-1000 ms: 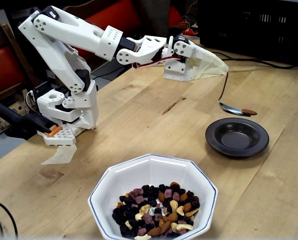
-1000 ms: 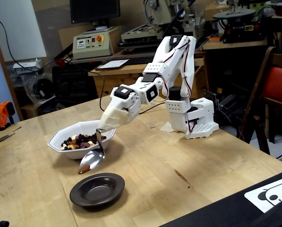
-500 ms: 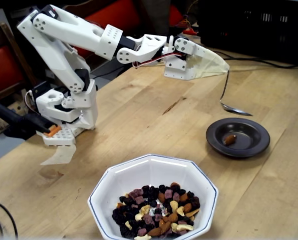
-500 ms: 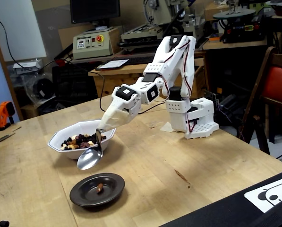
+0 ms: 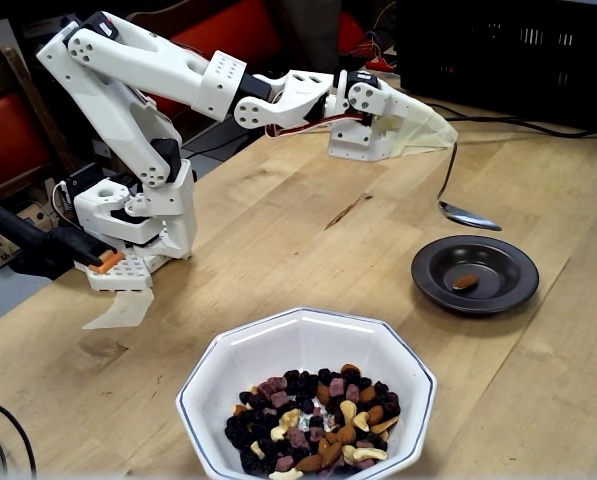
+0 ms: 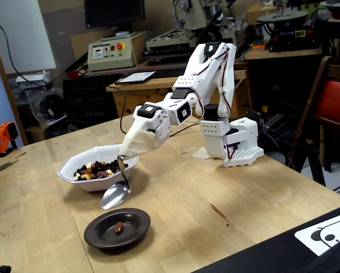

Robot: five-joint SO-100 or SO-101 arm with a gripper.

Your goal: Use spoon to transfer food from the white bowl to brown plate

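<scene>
Item, my gripper (image 5: pixel 446 140): closed on the spoon (image 5: pixel 468 215) handle, spoon empty, hanging above the plate (image 5: pixel 475 273) rim. Item, plate: on the worktop below the spoon in that fixed view, holding one almond (image 5: pixel 465 282). Item, bowl (image 5: pixel 306 400): at the near edge, food (image 5: pixel 313 420) heaped inside. Risk, as I judge it: the thin handle twisting in my grip on the next scoop, spilling nuts onto the worktop (image 5: pixel 308 240).
</scene>
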